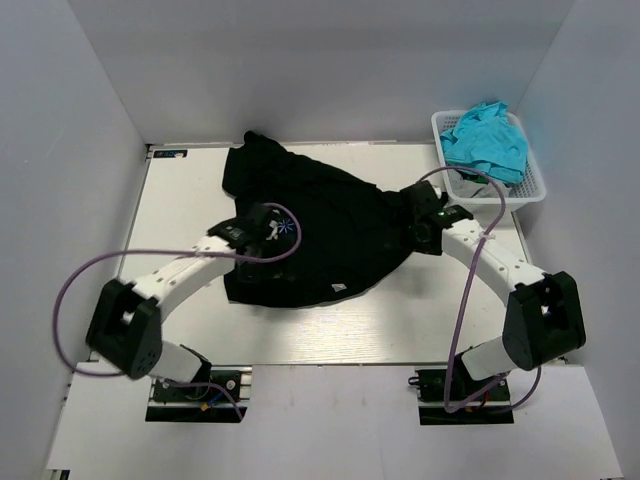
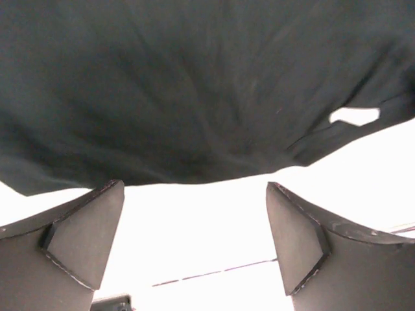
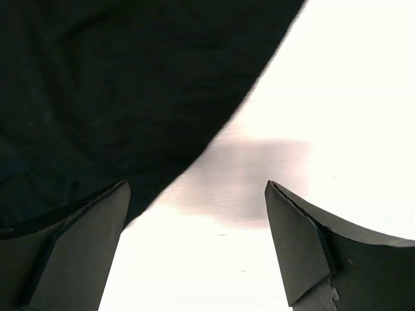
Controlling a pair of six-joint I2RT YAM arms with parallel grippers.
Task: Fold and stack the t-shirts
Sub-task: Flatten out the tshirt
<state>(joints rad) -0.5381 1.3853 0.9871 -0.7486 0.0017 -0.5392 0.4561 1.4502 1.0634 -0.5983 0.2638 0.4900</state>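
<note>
Your left fingers (image 2: 84, 240) were spread wide with nothing between them but bare tabletop (image 2: 207, 227), and the near hem of the black t-shirt (image 2: 194, 84) lay just beyond their tips, across the upper half of the left wrist view. Your right fingers (image 3: 78, 253) were spread too and held nothing; the shirt's slanting edge filled the upper left of that view and ran down beside the left-hand finger, with bright tabletop to the right. From above, the black t-shirt (image 1: 320, 220) sprawled unevenly across the middle of the frame, rumpled and unfolded, with an arm reaching in over each side of it. A turquoise t-shirt (image 1: 485, 140) sat bunched in the white basket (image 1: 535, 180) at the upper right. You appeared to be at the laying-out stage of the first garment, with no fold made yet. The next move likely called for lowering each pair onto its nearest edge, pinching only the top layer, then pulling apart to flatten the cloth.
</note>
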